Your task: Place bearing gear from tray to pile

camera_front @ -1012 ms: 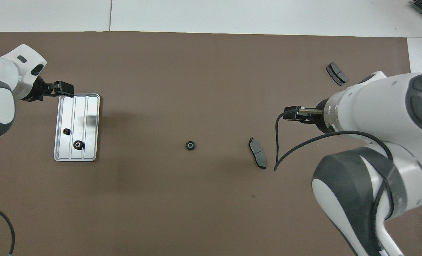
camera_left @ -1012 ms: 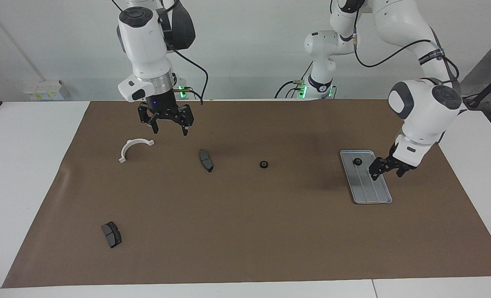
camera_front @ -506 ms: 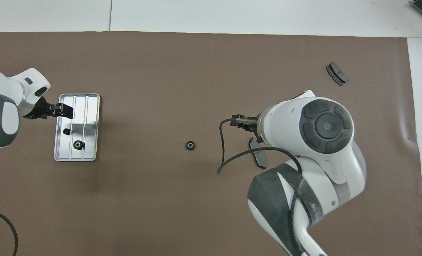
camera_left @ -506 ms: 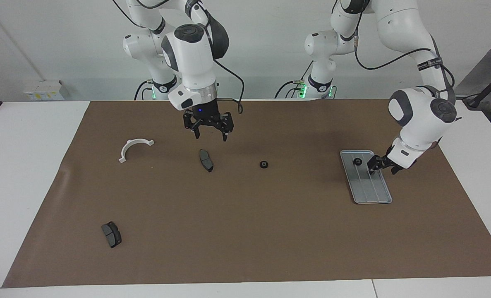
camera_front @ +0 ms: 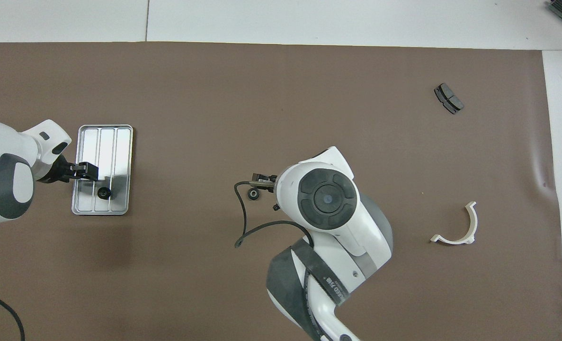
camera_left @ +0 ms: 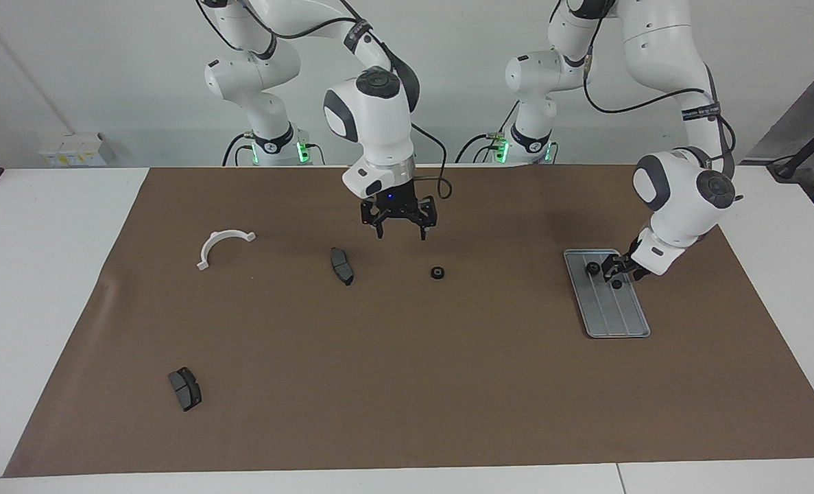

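Note:
The silver tray (camera_left: 612, 312) (camera_front: 120, 142) lies toward the left arm's end of the mat. Two small black bearing gears sit in it. One gear (camera_left: 593, 267) (camera_front: 103, 192) lies at the end nearer the robots. My left gripper (camera_left: 616, 270) (camera_front: 87, 171) is low over the other gear (camera_left: 616, 283), which it covers in the overhead view. My right gripper (camera_left: 400, 232) (camera_front: 261, 182) hangs open and empty above the mat, beside a third gear (camera_left: 437, 273) (camera_front: 253, 193).
The pile's parts lie scattered toward the right arm's end: a white half-ring bracket (camera_left: 221, 245) (camera_front: 457, 227), one brake pad (camera_left: 341, 265) beside the right gripper, and another pad (camera_left: 185, 388) (camera_front: 448, 98) farthest from the robots.
The right arm swung from beside the bracket toward the mat's middle, ending beside the loose gear. The left gripper slid along the tray toward the robots and dropped over a gear.

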